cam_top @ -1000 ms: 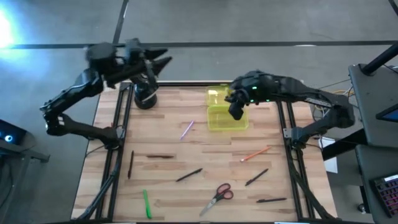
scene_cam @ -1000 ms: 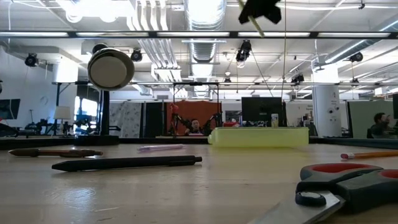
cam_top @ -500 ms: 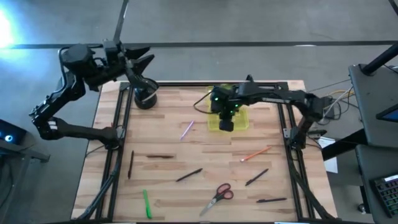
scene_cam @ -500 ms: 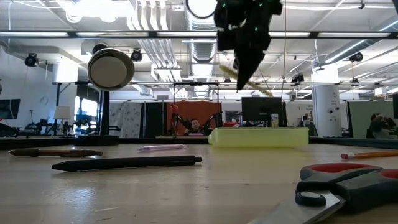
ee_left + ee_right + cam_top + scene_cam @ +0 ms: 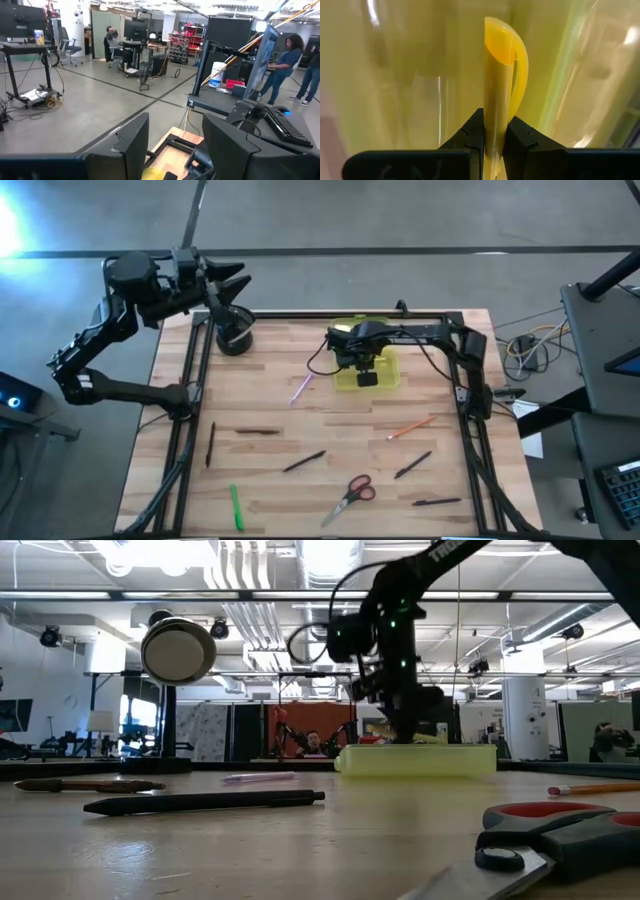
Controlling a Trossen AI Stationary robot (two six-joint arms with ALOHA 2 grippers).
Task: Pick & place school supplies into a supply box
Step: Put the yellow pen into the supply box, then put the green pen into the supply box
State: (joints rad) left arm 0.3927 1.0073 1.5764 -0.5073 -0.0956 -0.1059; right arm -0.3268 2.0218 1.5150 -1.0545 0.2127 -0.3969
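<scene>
Right gripper is down in the supply box at the table's far edge, fingers pinched on the yellow pen; left gripper parked off the far-left corner above the black cup stand, fingers spread, nothing held. The pen looks like a light, stiff, smooth plastic barrel with a clip, likely slippery, so pinching across the barrel suits it. Box is thin translucent yellow-green plastic, probably light enough to slide if bumped. Still on the wood table: pink-purple pen, orange pencil, green pen, several black pens, red-handled scissors. Scissors are heavier, best taken at the blades near the pivot
</scene>
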